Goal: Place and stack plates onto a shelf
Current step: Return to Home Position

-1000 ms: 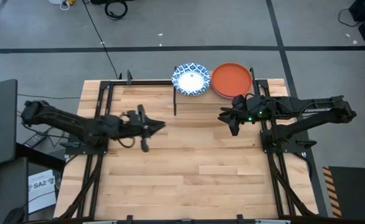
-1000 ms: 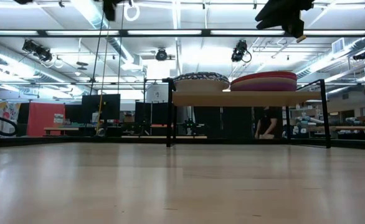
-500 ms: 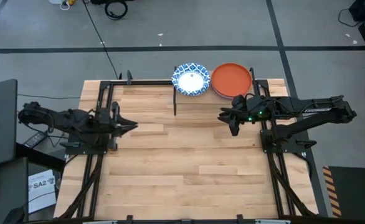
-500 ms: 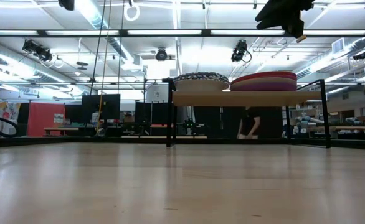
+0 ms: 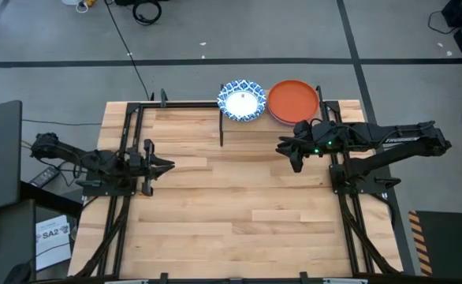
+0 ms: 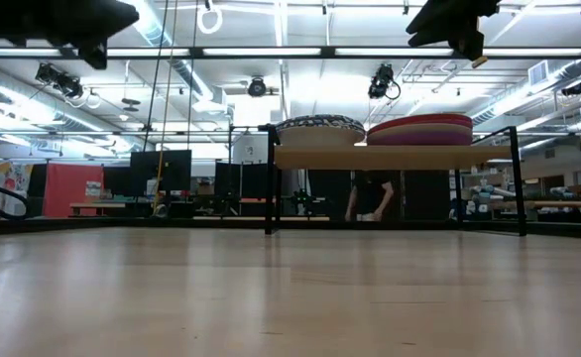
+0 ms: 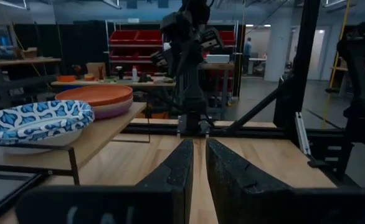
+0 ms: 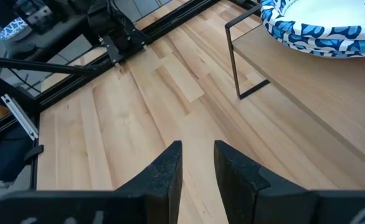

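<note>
The shelf (image 6: 390, 156) stands on thin black legs at the table's far edge. It carries a stack topped by a blue-patterned plate (image 5: 240, 100) (image 7: 36, 118) and, to its right, a stack topped by an orange plate (image 5: 292, 100) (image 7: 95, 95) with a purple one (image 7: 111, 109) under it. My left gripper (image 5: 168, 164) (image 7: 199, 144) hovers by the table's left edge, pointing level toward the right, its fingers a thin slit apart and holding nothing. My right gripper (image 5: 290, 151) (image 8: 198, 146) hangs in front of the shelf's right half, slightly open and holding nothing.
Black frame rails run along the table's left side (image 5: 128, 134) and right side (image 5: 337, 170). The plank tabletop (image 5: 231, 205) spreads between the arms and toward the near edge. A person (image 6: 373, 193) stands in the room beyond the table.
My left gripper has drawn back toward the table's left edge and sunk a little, staying about level; its arm now shows at the low view's top left. The person behind the table has walked toward the left.
</note>
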